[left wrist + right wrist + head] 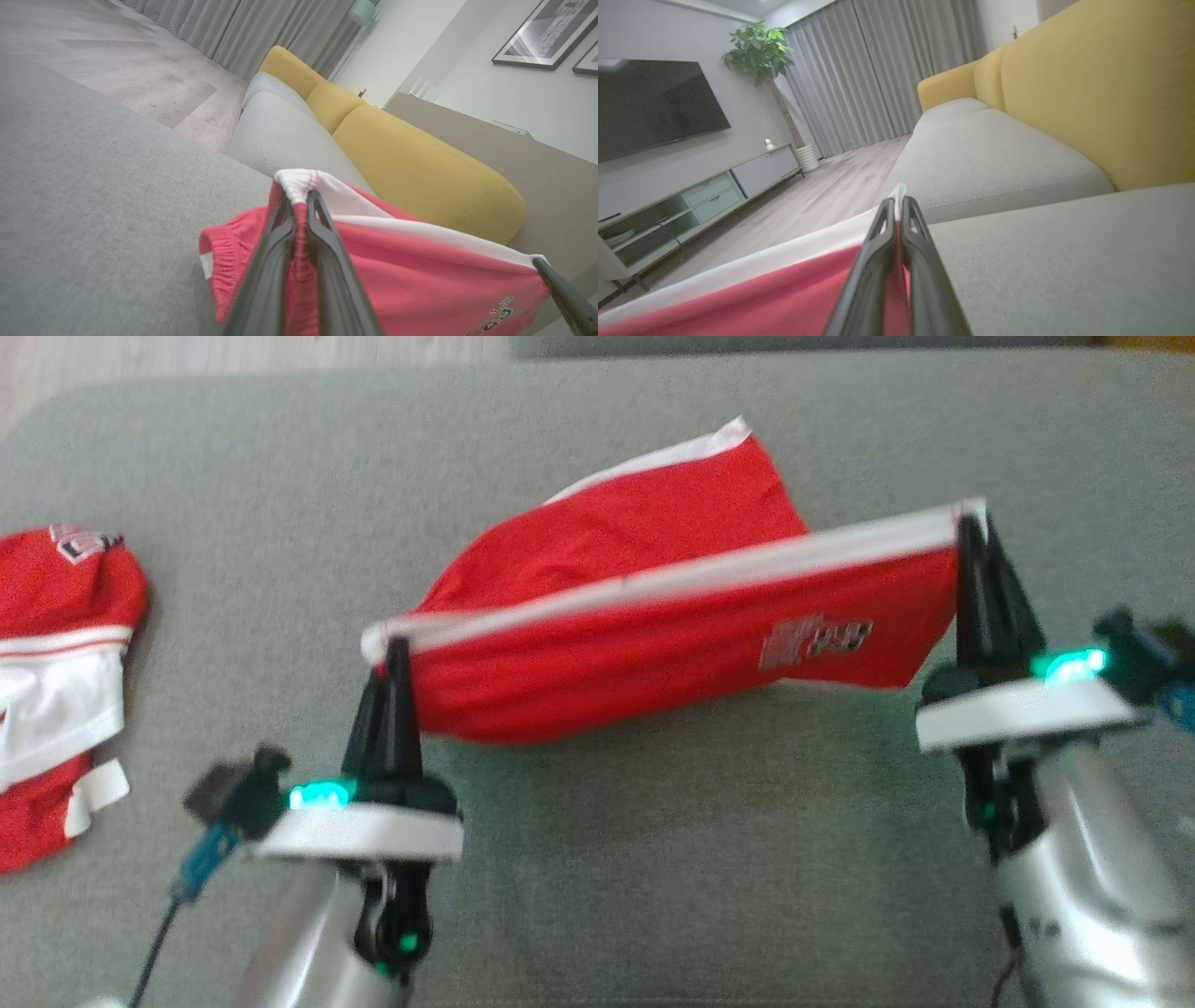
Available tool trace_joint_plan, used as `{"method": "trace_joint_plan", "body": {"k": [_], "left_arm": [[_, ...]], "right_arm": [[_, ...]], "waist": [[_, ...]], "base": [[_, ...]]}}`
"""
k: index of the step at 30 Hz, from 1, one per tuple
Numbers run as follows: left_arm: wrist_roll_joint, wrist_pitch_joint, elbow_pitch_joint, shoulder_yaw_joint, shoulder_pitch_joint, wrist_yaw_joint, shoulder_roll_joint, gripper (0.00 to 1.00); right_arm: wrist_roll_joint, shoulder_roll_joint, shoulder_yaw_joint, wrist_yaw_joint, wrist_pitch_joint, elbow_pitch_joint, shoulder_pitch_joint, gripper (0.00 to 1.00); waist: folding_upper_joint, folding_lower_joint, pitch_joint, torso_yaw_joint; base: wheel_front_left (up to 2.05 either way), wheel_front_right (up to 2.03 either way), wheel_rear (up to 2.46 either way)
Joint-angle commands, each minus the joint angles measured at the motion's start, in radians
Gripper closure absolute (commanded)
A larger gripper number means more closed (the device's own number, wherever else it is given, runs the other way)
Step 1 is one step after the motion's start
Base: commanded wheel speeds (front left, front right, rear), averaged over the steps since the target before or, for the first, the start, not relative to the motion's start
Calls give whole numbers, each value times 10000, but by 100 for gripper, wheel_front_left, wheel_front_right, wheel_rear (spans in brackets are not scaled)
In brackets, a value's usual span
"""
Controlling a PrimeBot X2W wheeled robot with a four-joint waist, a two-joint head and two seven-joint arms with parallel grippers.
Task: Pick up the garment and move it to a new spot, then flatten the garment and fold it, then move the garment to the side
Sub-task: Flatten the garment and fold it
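A red garment (653, 644) with a white band along its top edge is held stretched between two tools above a grey sofa seat (597, 877). In the head view, the left tool (396, 649) is seen pressed together on the garment's left corner. The right tool (973, 527) is pinched on the right corner, further back, so the band slopes up to the right. The rest of the cloth trails behind towards the seat, and a grey logo (814, 640) is printed near the right end. From above, a second garment (56, 663), red and white, is also seen lying crumpled on the seat at the far left, well apart from the held one. The left wrist view gives closer detail. A gathered elastic hem is shown beside the fingers, white cloth is bunched over their tips, and a finger of the right tool is seen at the far corner, lower right. Yellow back cushions (420, 177), grey curtains (261, 32) and a framed picture (542, 32) are seen beyond. In the right wrist view, a thin sliver of white edge is seen nipped between the closed fingertips, with red cloth falling away to the lower left. The room is shown in the other direction: a dark television (654, 102), a leafy plant (756, 46), a low cabinet (691, 200) and a wooden floor (822, 196).
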Motion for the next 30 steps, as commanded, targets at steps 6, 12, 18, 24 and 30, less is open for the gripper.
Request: {"method": "trace_joint_plan", "body": {"k": [6, 12, 18, 24, 30], "left_arm": [[-466, -126, 546, -349, -2300, 91, 147, 100], [-797, -126, 1164, -449, -3463, 91, 146, 100], [-935, -126, 1561, -602, -4085, 90, 146, 100], [-968, -126, 1865, -625, -4538, 90, 145, 100], [-1076, -126, 2381, -653, -4598, 90, 145, 0]], "right_arm": [[-813, -492, 746, -13, 267, 1653, -3192, 100], [-1486, -251, 556, -13, 327, 3482, -5032, 100], [-2015, -81, 596, -13, 166, 4918, -6259, 100], [-2717, 241, 116, -13, -7, 5948, -7104, 100], [-3273, 415, -350, -13, -56, 6615, -7410, 0]], "waist": [[-1, -1, 1593, 671], [-1, -1, 2379, 954], [-1, -1, 2829, 1144], [-1, -1, 3081, 1221], [-1, -1, 3092, 1284]], "base": [[0, 0, 0], [0, 0, 0], [0, 0, 0], [0, 0, 0], [0, 0, 0]]}}
